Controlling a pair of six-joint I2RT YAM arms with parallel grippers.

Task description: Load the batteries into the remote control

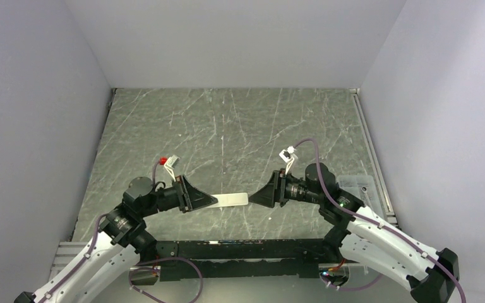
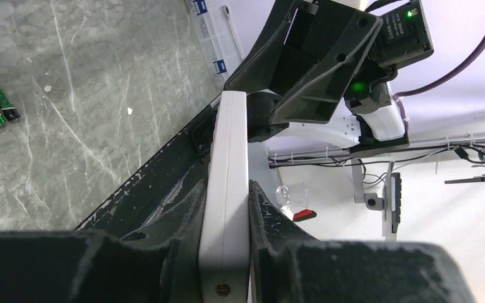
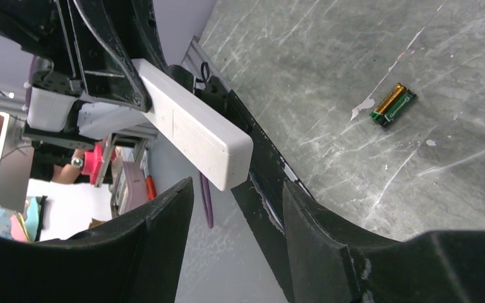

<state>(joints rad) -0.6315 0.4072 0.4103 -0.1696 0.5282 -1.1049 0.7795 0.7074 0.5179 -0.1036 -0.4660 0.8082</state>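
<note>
- The left arm [image 1: 95, 252] is bent inward from its base, with the wrist turned toward the centre.
- The left gripper [image 1: 213, 201] is clamped on one end of the remote control [image 1: 233, 200].
- The right arm [image 1: 379, 237] is bent inward opposite it.
- The right gripper [image 1: 257, 197] is pointed at the remote control's free end, with its fingers [image 3: 164, 221] spread apart and clear of it.

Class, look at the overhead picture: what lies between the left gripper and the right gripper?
The remote control: the left gripper clamps one end, and its free end points at the open right gripper. The top view shows it.
</note>
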